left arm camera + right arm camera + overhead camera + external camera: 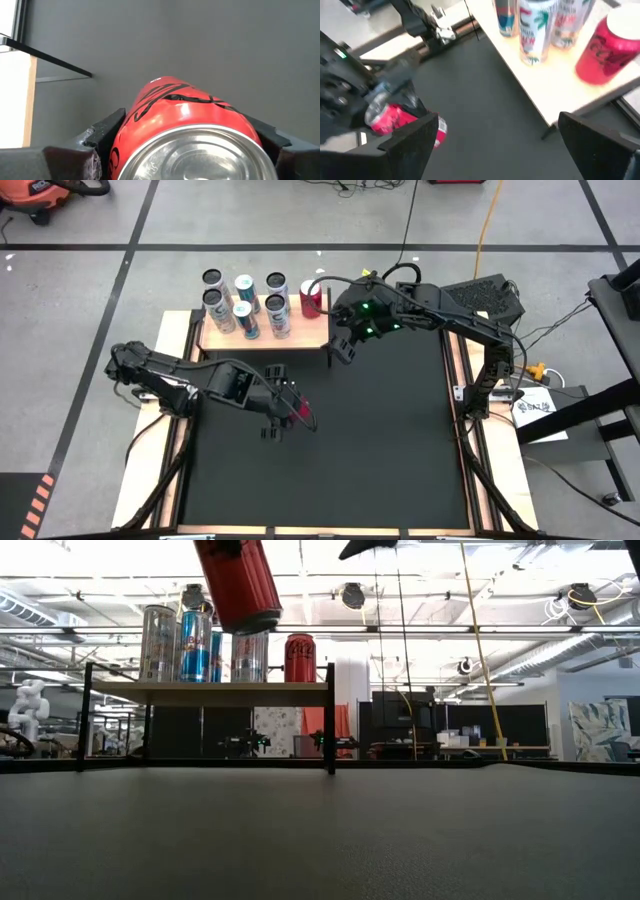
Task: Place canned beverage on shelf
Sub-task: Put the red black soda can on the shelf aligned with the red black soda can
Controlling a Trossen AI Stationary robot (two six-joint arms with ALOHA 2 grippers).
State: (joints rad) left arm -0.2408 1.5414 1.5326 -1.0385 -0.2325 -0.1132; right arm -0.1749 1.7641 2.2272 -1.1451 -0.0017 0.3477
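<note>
Red can [185,130] in left tool [290,412].

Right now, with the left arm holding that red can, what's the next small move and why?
Probably carry the red can toward the shelf: the left pincer grips it above the table, still short of the shelf, whose free space lies near the right pincer.

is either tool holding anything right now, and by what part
The left tool holds a red can, clamped across its sides and lifted off the table. The right tool is open and empty beside the shelf.
</note>
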